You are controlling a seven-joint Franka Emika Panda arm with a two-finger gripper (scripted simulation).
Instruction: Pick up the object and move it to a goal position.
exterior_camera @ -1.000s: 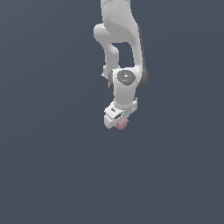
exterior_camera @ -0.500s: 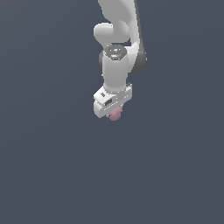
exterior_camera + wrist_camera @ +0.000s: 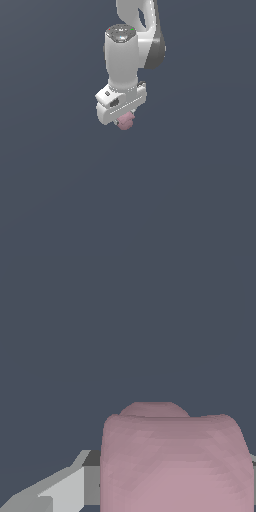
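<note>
One thing matters to you before any other: the object (image 3: 175, 461) sits right at the gripper (image 3: 125, 120), directly beneath the white hand, not off to either side. In the wrist view the pale pink lump fills the near part of the picture, with a grey finger (image 3: 60, 491) showing beside it, hard against its flank. You can judge from this that the jaws are closed onto the lump and carrying it, though the far finger shows only in part, at the wrist view's right edge beside the pink mass.

In the exterior view, the lump pokes out just below the hand, slightly toward the exterior view's right of the hand's middle. It looks blocky and rounded, with no clear long axis that you could line up against the fingers. Only a small part of it shows; the rest is tucked up between the jaws.

Further out, the arm (image 3: 130, 50) rises nearly upright above the hand, its wrist column straight over the load. Beyond that you have only flat dark grey on every side. No marker for the goal position shows in either view, so you cannot tell which way the carry must go. Nothing visible stands in the path. Your likely risk is the small lump slipping from so slight a grip.
</note>
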